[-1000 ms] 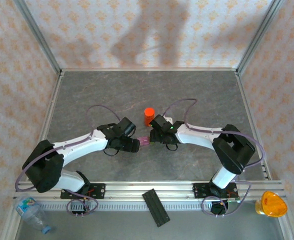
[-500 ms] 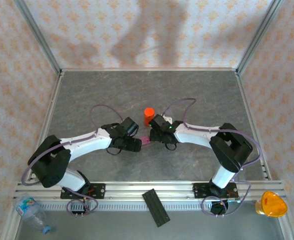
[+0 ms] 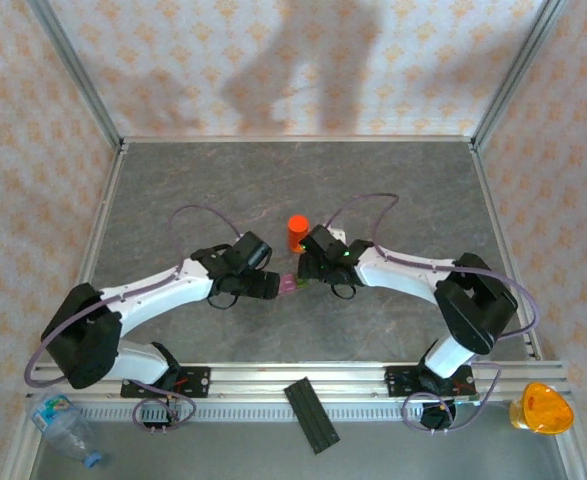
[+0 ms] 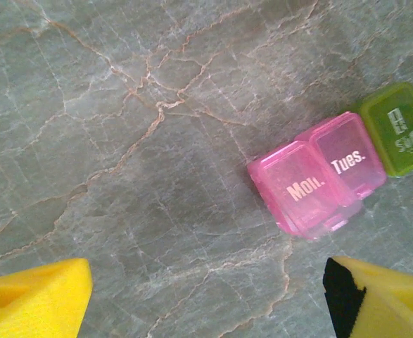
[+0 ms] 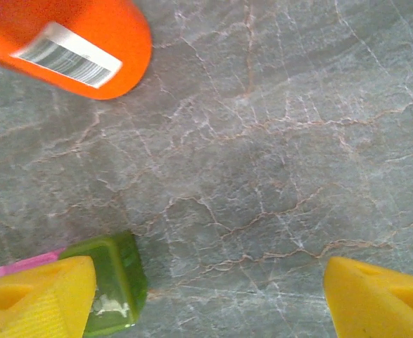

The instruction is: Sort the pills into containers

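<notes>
though joined, three containers (image 4: pixel 336 169), one bottle (image 5: pixel 65 42)

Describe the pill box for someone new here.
On the grey table, just nearer than the orange bottle, the left hand and right hand almost meet. The pill box lies between them: a tiny pink strip lettered Mon. and Tues. with a green end cell, unlike the tall bottle.
</notes>
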